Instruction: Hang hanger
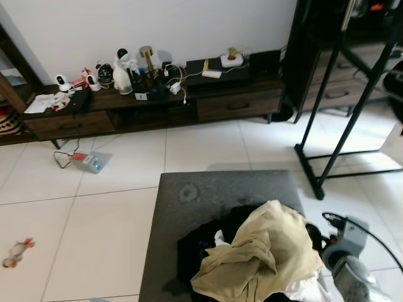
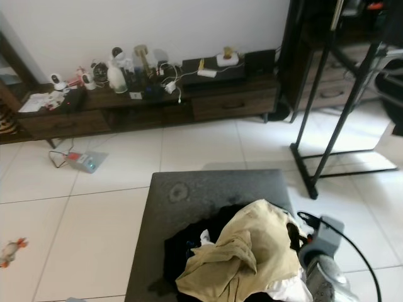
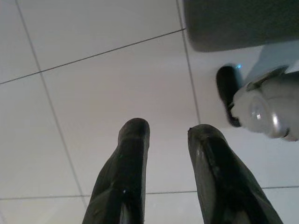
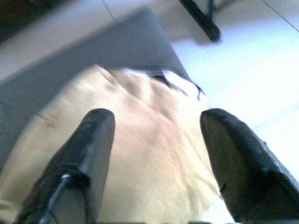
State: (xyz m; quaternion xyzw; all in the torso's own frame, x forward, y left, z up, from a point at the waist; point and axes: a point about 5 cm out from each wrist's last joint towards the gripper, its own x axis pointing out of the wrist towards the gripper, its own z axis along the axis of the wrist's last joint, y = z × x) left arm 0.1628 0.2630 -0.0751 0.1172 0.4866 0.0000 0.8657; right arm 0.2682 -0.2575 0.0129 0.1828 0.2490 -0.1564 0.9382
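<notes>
Closest to me, the right gripper [image 4: 156, 135] hangs with its two black fingers spread wide just above a pale yellow garment [image 1: 264, 251], pinching nothing. That garment is heaped on top of dark clothes [image 1: 208, 245] and a bit of white cloth [image 1: 302, 290] at the near end of a dark grey ottoman [image 1: 214, 195], whose far half is bare apart from a faint ring mark. I can't make out a hanger anywhere in the pile.

The left gripper [image 3: 168, 135] hangs low beside the ottoman, pointed at the white floor tiles [image 3: 93, 84], fingers a little apart and empty.

Further out on the floor, a small orange toy [image 1: 16, 251] lies off to the left, and a small grey box with a cable [image 1: 87, 162] lies nearer the wall. To the right stands a black clothes rack [image 1: 343, 113].

Against the far wall runs a low dark wooden TV cabinet [image 1: 233, 104], cluttered with small white cameras [image 1: 62, 83], bottles, cables and chargers.
</notes>
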